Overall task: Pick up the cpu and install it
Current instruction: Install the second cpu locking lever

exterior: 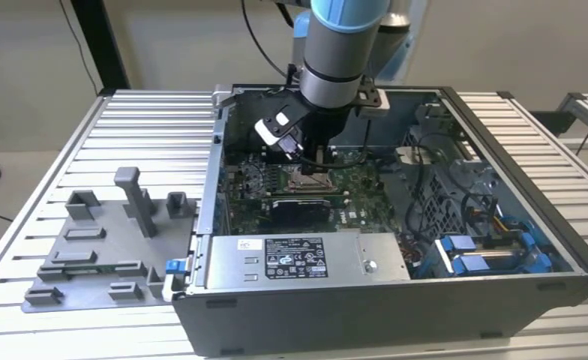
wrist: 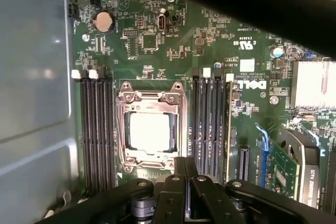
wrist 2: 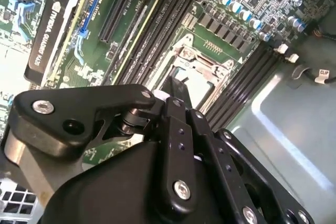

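Here the cpu [wrist: 149,132] sits in the socket [wrist: 150,127] below the clenched, empty gripper [wrist: 185,167].

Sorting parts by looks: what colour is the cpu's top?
Silvery-white, seen best in the first wrist view, where the cpu sits in the socket.

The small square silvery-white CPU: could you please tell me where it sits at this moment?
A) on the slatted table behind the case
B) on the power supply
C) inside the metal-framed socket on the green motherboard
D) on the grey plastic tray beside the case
C: in the first wrist view the small square silvery-white CPU lies flat inside the metal-framed socket on the green motherboard, between the dark memory slots.
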`<action>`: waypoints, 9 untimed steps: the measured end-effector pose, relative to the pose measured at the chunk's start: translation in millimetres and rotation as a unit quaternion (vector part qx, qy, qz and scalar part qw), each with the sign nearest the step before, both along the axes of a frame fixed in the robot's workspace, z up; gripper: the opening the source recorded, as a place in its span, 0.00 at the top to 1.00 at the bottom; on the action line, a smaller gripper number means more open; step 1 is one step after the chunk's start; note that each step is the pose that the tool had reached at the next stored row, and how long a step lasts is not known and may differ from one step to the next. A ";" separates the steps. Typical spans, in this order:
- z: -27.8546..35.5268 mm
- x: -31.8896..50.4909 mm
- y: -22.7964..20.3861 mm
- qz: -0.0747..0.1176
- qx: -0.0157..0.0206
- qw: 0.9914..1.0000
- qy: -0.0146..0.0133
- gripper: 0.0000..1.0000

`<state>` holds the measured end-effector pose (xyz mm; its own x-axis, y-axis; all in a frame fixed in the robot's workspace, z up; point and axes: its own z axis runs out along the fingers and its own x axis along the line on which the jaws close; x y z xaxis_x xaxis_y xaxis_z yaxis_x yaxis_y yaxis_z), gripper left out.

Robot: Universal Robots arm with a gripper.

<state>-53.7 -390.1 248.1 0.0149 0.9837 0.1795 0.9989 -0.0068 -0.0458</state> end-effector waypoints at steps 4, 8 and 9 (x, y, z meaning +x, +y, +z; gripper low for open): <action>-2.7 -0.4 0.1 -0.015 0.000 1.000 0.000 1.00; -5.4 -2.1 0.3 -0.026 0.001 1.000 0.000 1.00; -5.9 -2.9 0.3 -0.027 0.004 1.000 0.000 1.00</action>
<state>-56.7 -389.8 242.2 0.0671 0.9801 0.1867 0.9972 -0.0595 -0.0462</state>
